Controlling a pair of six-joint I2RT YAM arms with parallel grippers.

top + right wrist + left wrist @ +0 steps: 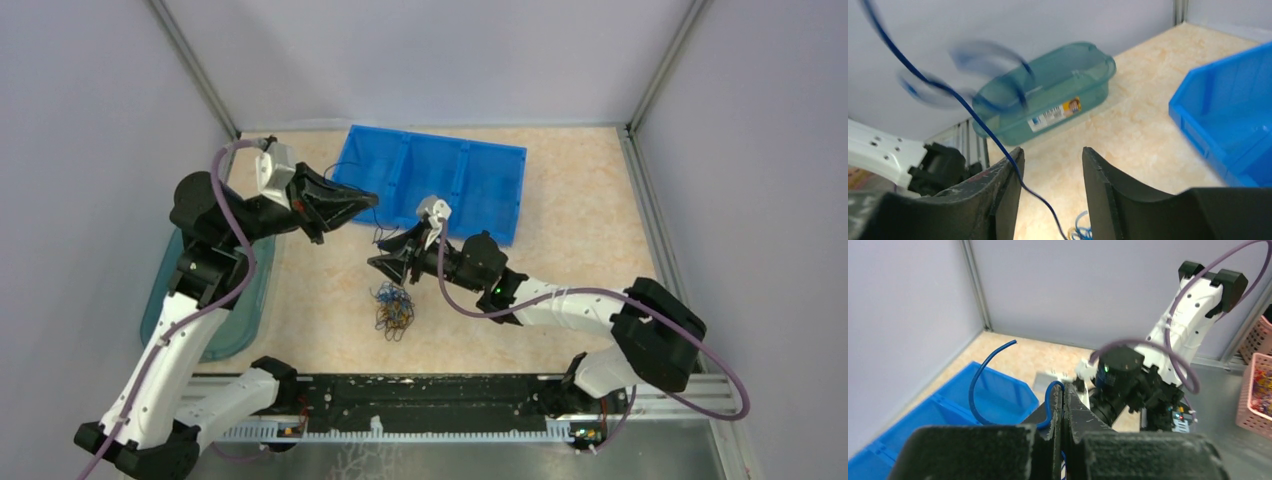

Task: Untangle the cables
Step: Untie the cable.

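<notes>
A small tangle of cables (393, 308) in blue, black and yellow-orange lies on the table between the arms. My left gripper (370, 201) hangs above it by the blue bin, shut on one blue cable (977, 390) that curls out from the pinched jaws (1063, 391). That blue cable (968, 107) runs down past my right gripper (1050, 167), lying against the inner face of its left finger (1009, 175). The right jaws stand apart with the cable between them, not pinched. In the top view the right gripper (377, 263) sits just above the pile. A few loops of the cables (1079, 231) show below it.
A blue three-compartment bin (440, 178) stands at the back of the table, also the blue bin (1233, 120) in the right wrist view. A teal tub (213, 305) sits at the left edge, seen as the teal tub (1048, 92). Grey walls close in three sides.
</notes>
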